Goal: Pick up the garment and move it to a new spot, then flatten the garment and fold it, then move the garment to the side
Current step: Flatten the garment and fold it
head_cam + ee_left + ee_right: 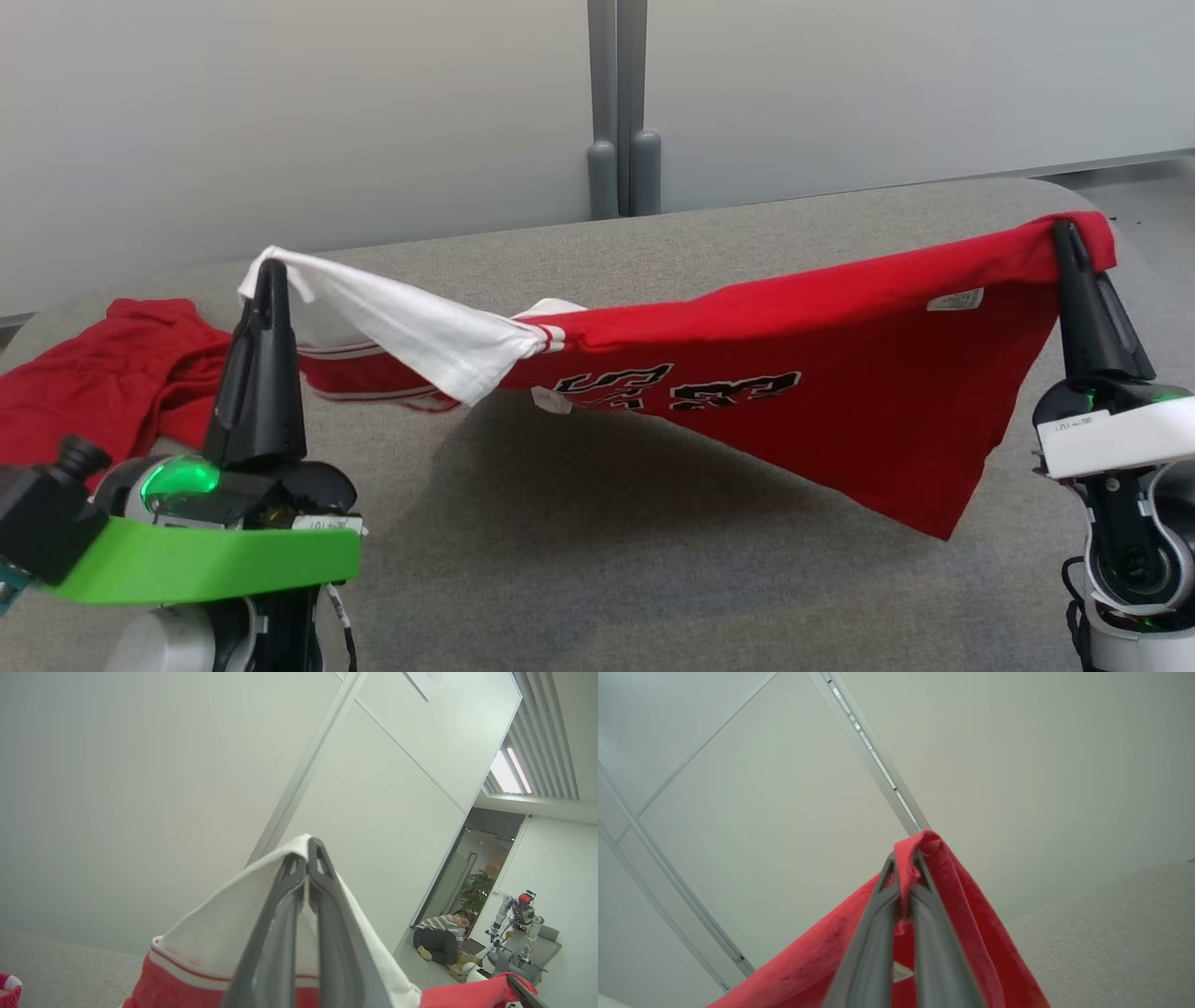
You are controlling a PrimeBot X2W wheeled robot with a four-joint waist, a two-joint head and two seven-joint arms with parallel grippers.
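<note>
While closed tight, both grippers [271, 269] [1064, 229] pinch garment [840, 373].

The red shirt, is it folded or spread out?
Spread out, not folded: the shirt hangs stretched between the left gripper, shut on its white part, and the right gripper, shut on a red edge.

Head view downward on table [597, 579]; wrist views upward, share garment [840, 392].
</note>
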